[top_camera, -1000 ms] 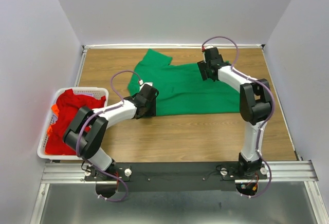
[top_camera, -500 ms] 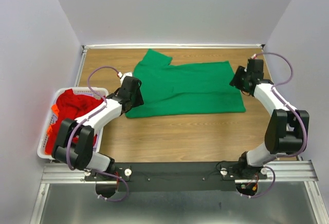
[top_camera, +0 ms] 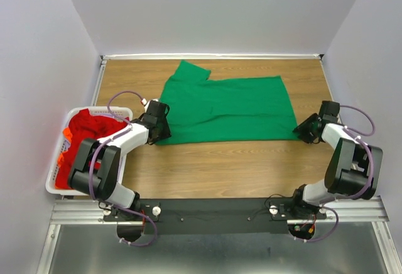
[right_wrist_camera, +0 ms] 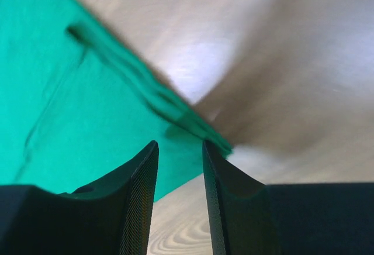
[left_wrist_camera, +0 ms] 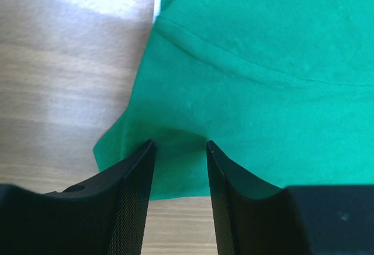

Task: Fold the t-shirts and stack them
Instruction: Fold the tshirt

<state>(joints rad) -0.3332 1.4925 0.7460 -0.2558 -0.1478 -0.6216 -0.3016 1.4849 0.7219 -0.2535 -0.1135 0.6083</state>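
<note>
**Two Arms Met a Green Shirt at Its Near Corners**

We saw the green t-shirt (top_camera: 226, 107) spread flat across the far middle of the worktop (top_camera: 239, 167), with one sleeve pointing toward the far edge. We could read no writing on it. In the left wrist view a white sliver (left_wrist_camera: 156, 8) showed at the shirt's edge, too small to make out.

The left arm lay low and folded, its elbow beside the basket (top_camera: 53, 187) at the worktop's left edge and its forearm angled out to the shirt's near left corner. There the left gripper (top_camera: 159, 127) stood with its jaws apart. Its fingers (left_wrist_camera: 135, 185) straddled the cloth's edge, with green fabric showing in the gap between them.

On the other side the right arm was tucked close to the worktop's right edge, elbow bent and wrist turned inward. The right gripper (top_camera: 304, 129) sat at the shirt's near right corner, its jaws also apart with a narrow gap. In the right wrist view the pointed corner of the hem lay just past its fingers (right_wrist_camera: 137, 185); we could not tell whether they touched it.

The red t-shirts (top_camera: 88, 137) lay heaped in the white slatted basket, with a little orange at its left side.
</note>
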